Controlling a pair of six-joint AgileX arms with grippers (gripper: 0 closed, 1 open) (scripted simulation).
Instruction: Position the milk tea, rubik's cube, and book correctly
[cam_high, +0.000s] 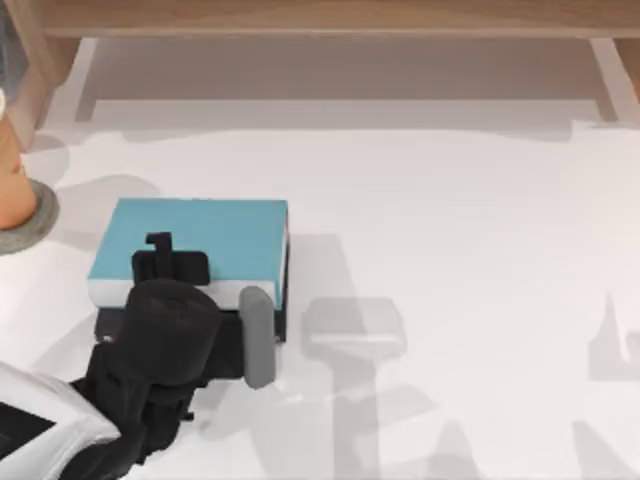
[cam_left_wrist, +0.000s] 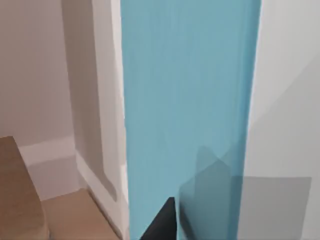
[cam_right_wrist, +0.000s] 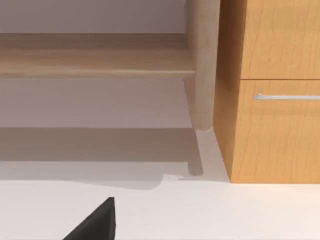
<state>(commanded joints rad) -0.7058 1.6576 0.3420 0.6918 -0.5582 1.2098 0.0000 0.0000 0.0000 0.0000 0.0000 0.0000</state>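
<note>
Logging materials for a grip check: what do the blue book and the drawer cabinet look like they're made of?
The book: matte light-blue cover with a white page edge, likely paper or card; no gloss shows. The drawer cabinet: warm orange wood with visible grain and a smooth finish, possibly veneer; its handle looks like brushed metal.

White desk (cam_high: 450, 230), bare across its middle and right. Flat round grey coaster (cam_high: 38, 222) at the desk's left edge. Light wooden shelf (cam_high: 330, 15) along the far side. Wooden cabinet (cam_right_wrist: 272, 100) with a metal drawer handle (cam_right_wrist: 286, 96) beside a pale wooden post (cam_right_wrist: 202, 65).
</note>
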